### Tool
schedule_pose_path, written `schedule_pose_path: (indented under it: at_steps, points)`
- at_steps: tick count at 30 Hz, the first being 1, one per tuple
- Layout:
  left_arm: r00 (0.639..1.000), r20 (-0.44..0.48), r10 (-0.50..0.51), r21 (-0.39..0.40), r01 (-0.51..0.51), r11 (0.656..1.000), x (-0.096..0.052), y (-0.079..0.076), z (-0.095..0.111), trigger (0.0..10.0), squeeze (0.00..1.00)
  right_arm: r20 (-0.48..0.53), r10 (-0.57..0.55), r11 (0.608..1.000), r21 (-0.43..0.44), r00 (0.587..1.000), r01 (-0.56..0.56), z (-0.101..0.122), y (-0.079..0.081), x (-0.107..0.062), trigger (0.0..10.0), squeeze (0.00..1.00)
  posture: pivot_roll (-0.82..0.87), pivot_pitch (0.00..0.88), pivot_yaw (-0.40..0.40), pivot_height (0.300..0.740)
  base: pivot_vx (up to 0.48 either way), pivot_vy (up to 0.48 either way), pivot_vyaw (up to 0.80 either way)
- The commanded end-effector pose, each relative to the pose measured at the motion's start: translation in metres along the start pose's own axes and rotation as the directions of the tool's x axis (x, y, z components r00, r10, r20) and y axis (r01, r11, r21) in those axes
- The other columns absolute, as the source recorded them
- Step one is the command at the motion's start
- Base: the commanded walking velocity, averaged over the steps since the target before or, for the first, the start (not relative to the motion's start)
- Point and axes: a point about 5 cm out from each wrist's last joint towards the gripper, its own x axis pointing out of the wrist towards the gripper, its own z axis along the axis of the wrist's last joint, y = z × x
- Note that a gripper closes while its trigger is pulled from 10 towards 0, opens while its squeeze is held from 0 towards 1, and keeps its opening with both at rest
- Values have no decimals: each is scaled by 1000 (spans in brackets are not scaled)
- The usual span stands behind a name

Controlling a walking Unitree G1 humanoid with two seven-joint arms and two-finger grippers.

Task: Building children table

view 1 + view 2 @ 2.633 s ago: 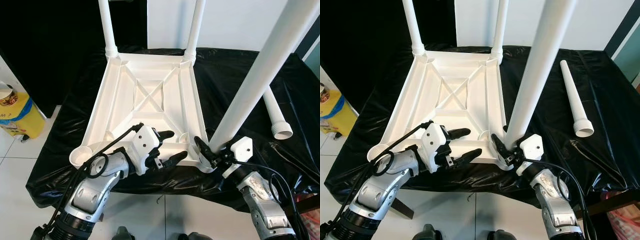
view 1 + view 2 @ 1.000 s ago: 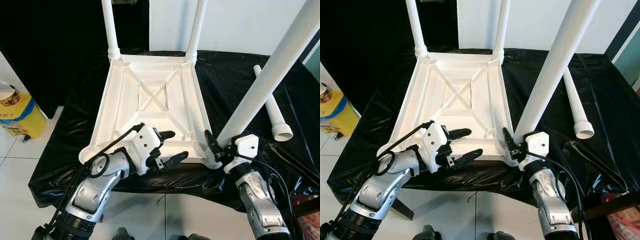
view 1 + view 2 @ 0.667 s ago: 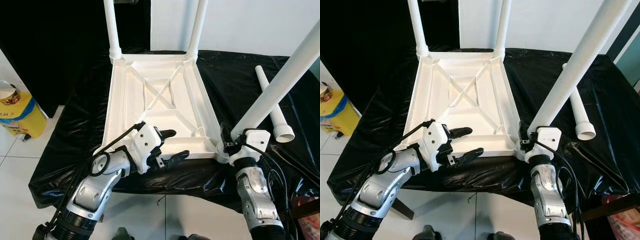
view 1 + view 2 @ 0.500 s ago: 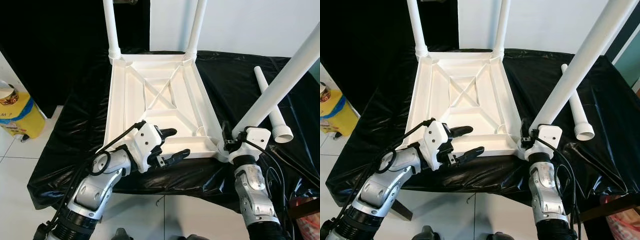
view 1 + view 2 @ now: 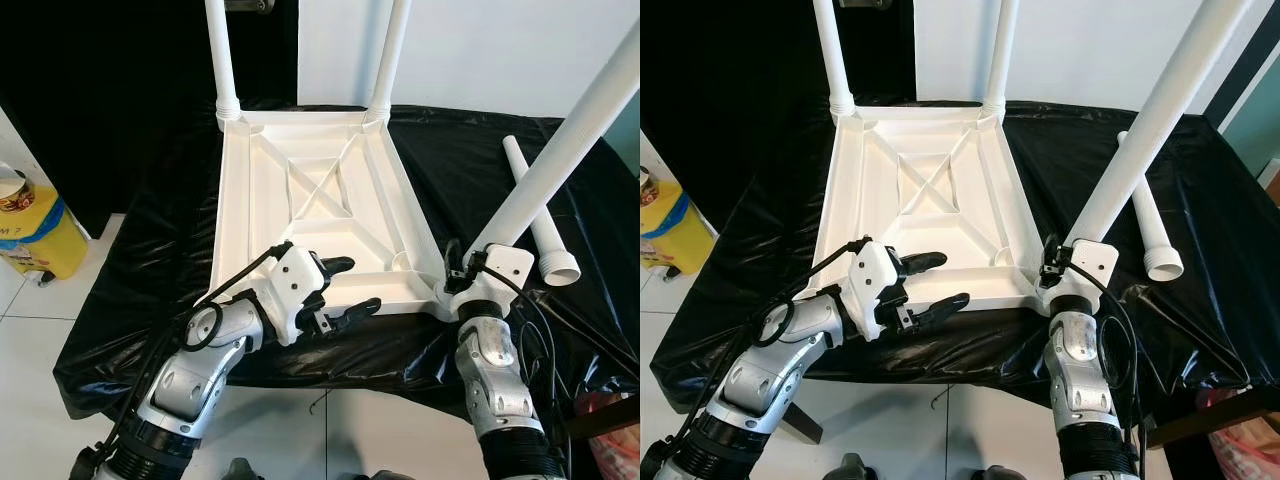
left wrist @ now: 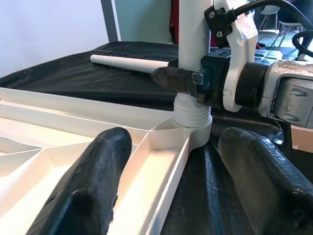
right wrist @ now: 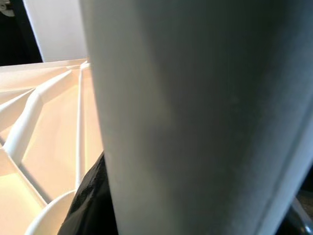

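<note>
The white table top (image 5: 300,190) lies upside down on the black cloth. Two white legs (image 5: 222,60) (image 5: 392,55) stand in its far corners. A third leg (image 5: 560,150) leans up to the right from the near right corner socket (image 6: 192,115). My right gripper (image 5: 460,272) is shut on that leg just above the socket; its black finger (image 7: 90,200) hugs the leg (image 7: 195,122). My left gripper (image 5: 358,284) hovers open over the top's near edge, its fingers (image 6: 93,186) pointing toward the socket. A loose leg (image 5: 535,215) lies on the cloth to the right.
The black plastic cloth (image 5: 150,250) covers a low table with tiled floor in front of it. A yellow container (image 5: 30,235) stands on the floor at the left. A dark wall is behind on the left and a white wall behind the far legs.
The near end of the table top has swung to the right, together with the held leg and my right gripper. My left gripper has stayed open in nearly the same place.
</note>
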Motion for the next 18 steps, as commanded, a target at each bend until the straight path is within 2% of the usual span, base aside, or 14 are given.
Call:
schedule_pose_path:
  at_steps: [1,10,18]
  points:
    - [1000,7,20,13,-20,1000,1,3,1,10000,0,-139,-93,995,-41,986,88,-29,-19,-10,10000,0,23,69,-74,740,0,0,0]
    - [1000,8,22,17,-22,1000,1,2,2,10000,0,-122,-134,991,-34,983,131,-27,-24,-10,10000,0,31,58,-73,740,0,0,0]
    - [1000,8,16,18,-16,1000,1,1,1,10000,0,-100,-118,993,-22,988,116,-24,-22,-11,10000,0,29,56,-72,740,0,0,0]
